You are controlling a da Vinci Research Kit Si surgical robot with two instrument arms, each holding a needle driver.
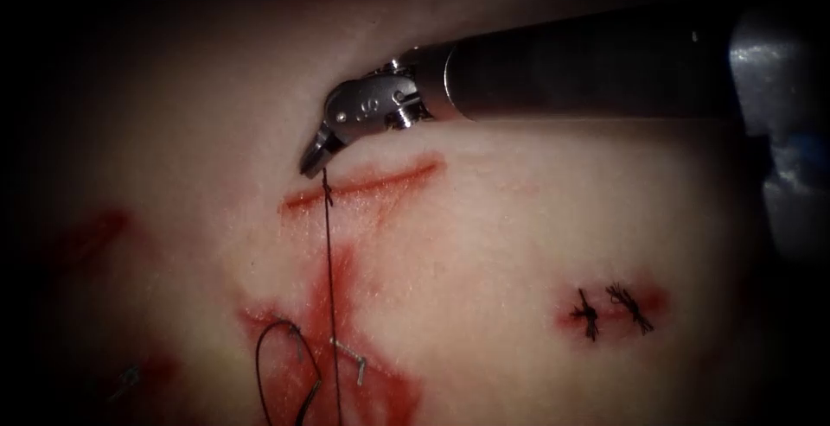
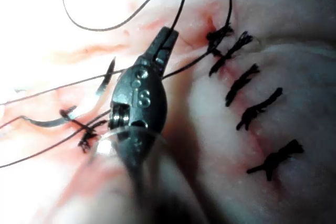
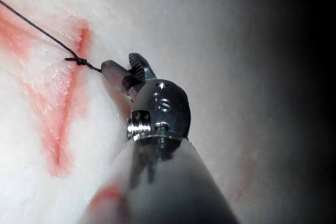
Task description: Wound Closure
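My right tool (image 1: 313, 162) reaches in from the right, just above the left end of the open cut (image 1: 363, 186). Its jaws are open, with the tip of one at the thread (image 1: 329, 270), which runs taut straight down across the cut, with a small knot (image 1: 327, 198) just below the tip. The right wrist view shows the same knot (image 3: 79, 60) beside the right tool (image 3: 116, 70). My left tool (image 2: 166, 39) has its jaws shut where a thread (image 2: 181, 3) meets their tip. The needle (image 1: 350, 357) lies loose on the tissue below the cut, held by neither tool; it appears as a curved silver needle (image 2: 46, 122) in the left wrist view.
A slack thread loop (image 1: 275, 365) lies near the needle on red fluid (image 1: 341, 296). A short closed wound with two stitches (image 1: 609, 309) sits at the lower right. A row of several dark stitches (image 2: 252, 103) runs beside the left tool, with loose thread strands around it.
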